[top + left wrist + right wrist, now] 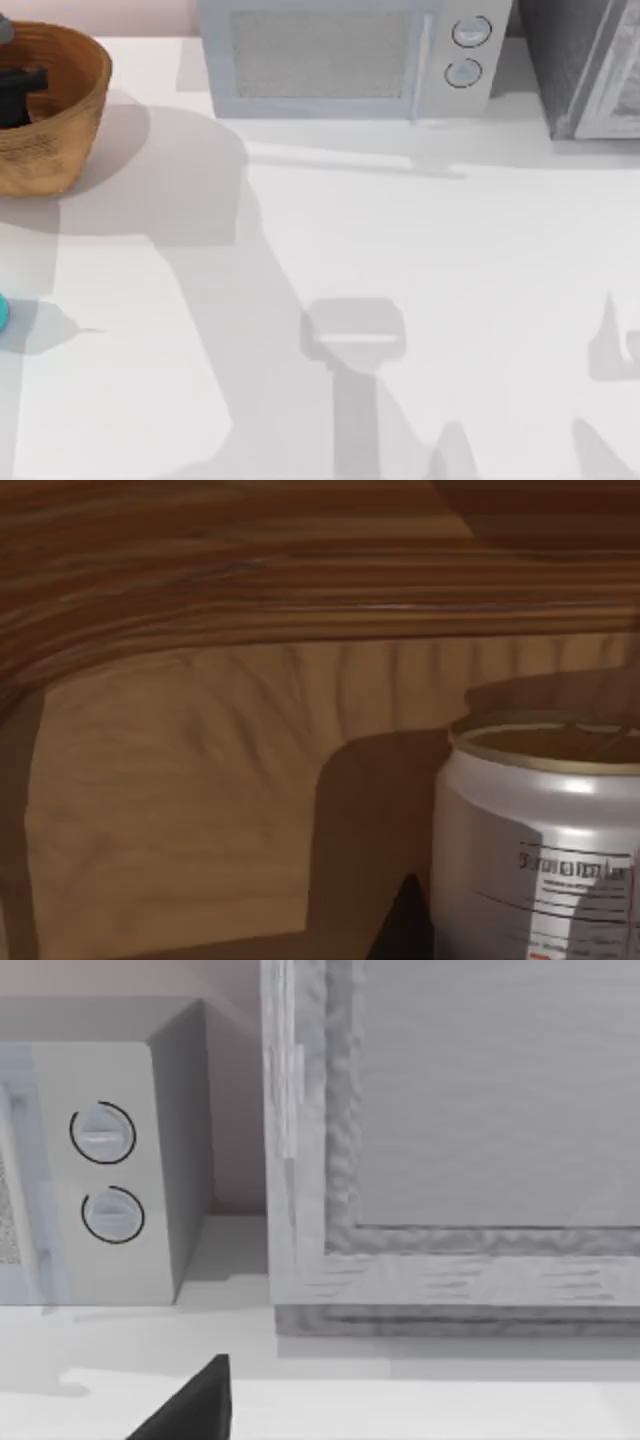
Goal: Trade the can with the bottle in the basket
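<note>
The wicker basket [70, 110] stands at the table's far left corner. My left gripper [20, 92] is down inside it. In the left wrist view the can [540, 850], silver-white with a dull gold top, stands upright against the basket's ribbed inner wall [200, 780]. One dark fingertip [405, 925] presses against the can's side, so the gripper is shut on it. A teal sliver of the bottle [3, 313] sits at the table's left edge, in front of the basket. In the right wrist view a dark fingertip [195, 1405] of my right gripper, open, hangs above the table.
A white microwave [340, 60] stands along the back edge, with two round knobs [105, 1175] that the right wrist view also faces. A grey cabinet [590, 70] stands at the back right. White tabletop [400, 250] spreads across the middle and right.
</note>
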Robot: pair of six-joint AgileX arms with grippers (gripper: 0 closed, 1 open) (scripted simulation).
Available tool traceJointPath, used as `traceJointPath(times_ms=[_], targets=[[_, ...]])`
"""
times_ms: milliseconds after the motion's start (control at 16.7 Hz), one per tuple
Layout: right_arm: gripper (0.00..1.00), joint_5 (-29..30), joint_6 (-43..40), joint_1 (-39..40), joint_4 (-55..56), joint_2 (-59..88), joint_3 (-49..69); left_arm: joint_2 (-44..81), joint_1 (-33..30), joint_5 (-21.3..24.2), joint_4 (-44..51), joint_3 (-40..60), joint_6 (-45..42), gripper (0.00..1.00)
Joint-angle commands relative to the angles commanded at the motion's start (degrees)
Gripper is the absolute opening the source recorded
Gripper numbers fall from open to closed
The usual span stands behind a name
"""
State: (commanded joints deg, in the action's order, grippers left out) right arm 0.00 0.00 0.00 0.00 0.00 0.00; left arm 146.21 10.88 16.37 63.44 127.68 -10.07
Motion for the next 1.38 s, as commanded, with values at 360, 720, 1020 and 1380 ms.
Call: traceJointPath(times_ms=[360, 720, 1020, 1380], targets=[[1.00, 0.00, 0.00, 0.00, 0.00, 0.00, 0.00, -3.85, -0.38, 0.37, 0.28, -2.20, -0.24, 0.00], [1.00, 0.00, 0.00, 0.00, 0.00, 0.00, 0.00, -12.68, -0.11, -1.50, -4.90, -10.62, 1.52, 0.00], [1.00, 0.00, 0.00, 0.00, 0.00, 0.00, 0.00, -36.38, -0.92, -5.23, -17.28, -31.09, 3.44, 0.00], [1.00, 0.00, 0.00, 0.00, 0.00, 0.00, 0.00, -76.46, -3.71, -10.18, -35.92, -65.02, 5.40, 0.00]])
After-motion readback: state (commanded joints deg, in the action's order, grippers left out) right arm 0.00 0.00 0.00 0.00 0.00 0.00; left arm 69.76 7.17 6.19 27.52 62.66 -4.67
